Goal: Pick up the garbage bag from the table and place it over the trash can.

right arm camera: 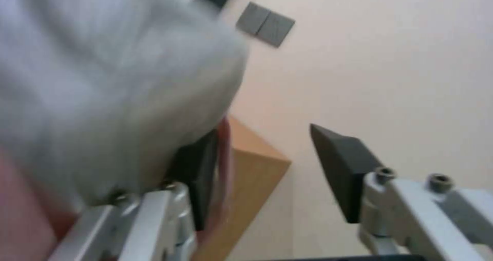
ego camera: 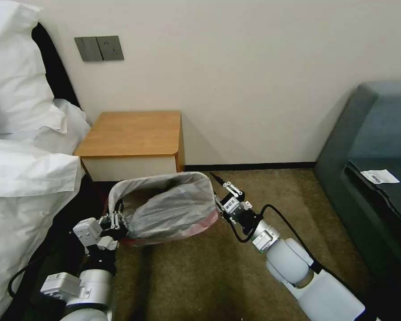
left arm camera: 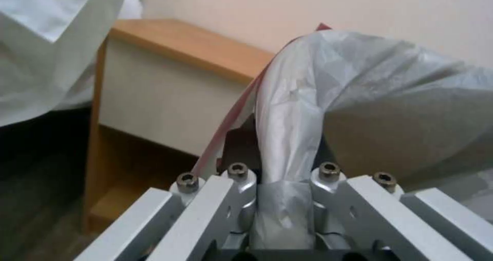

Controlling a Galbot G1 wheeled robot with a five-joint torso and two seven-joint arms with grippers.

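My left gripper is clenched on a bunched fold of the garbage bag, at the bag's left end; my right gripper sits at its right end with fingers spread apart, one pad bare, the other against the plastic; the bag hangs open-mouthed over the carpet, just before the table's front edge.

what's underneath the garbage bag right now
The garbage bag hangs open in front of the nightstand, pinched by the left gripper, with the open right gripper at its other side. Whatever stands beneath is covered by the plastic; brown carpet shows around it.
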